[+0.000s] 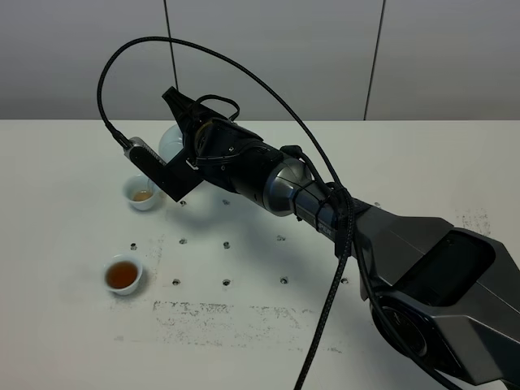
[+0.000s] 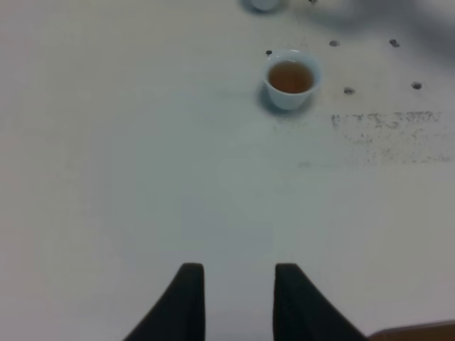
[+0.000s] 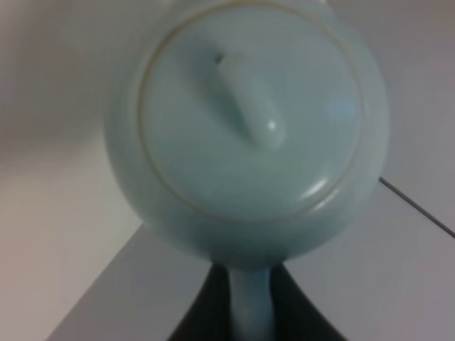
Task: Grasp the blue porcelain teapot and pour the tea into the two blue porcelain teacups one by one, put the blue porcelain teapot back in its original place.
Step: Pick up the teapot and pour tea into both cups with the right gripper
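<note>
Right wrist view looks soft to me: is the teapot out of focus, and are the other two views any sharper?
Right wrist view: the teapot fills the frame, soft throughout, with a small highlight on its lid knob. Left wrist view: the teacup holding tea is mildly blurred, and things beyond it are blurrier. Exterior high view: sharpest, evenly lit, with no strong glare on the table.

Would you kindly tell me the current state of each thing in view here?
blue porcelain teapot: lid on, held by its handle.
near teacup: upright, nearly full of tea.
far teacup: upright, a little tea inside.
right gripper: shut on the teapot's handle.
left gripper: jaws apart, holding nothing.
</note>
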You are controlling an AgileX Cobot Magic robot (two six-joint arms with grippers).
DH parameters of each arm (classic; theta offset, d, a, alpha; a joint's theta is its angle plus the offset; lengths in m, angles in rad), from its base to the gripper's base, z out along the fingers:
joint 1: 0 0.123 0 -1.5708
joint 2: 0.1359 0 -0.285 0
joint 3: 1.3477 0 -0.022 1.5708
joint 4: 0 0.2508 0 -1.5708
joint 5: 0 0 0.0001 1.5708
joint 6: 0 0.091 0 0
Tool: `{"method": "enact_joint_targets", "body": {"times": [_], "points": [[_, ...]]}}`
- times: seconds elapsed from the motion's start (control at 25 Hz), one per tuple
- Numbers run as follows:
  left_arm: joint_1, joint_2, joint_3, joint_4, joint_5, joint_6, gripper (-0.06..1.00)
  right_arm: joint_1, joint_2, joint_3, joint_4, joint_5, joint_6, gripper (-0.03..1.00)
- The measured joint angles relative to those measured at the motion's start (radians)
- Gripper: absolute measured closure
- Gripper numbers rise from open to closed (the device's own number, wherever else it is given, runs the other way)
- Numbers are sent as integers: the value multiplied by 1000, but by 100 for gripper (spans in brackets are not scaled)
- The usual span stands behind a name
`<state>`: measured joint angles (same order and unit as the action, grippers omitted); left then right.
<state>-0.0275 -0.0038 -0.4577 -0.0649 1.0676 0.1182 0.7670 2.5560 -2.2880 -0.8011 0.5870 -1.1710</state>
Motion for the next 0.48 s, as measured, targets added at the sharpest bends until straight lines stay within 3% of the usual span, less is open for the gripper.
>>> {"method": "enact_joint_targets", "body": {"times": [0.48], "points": [[0,0,0,0,0,0,64,0,0,0,-22,-15,-11,90]]}}
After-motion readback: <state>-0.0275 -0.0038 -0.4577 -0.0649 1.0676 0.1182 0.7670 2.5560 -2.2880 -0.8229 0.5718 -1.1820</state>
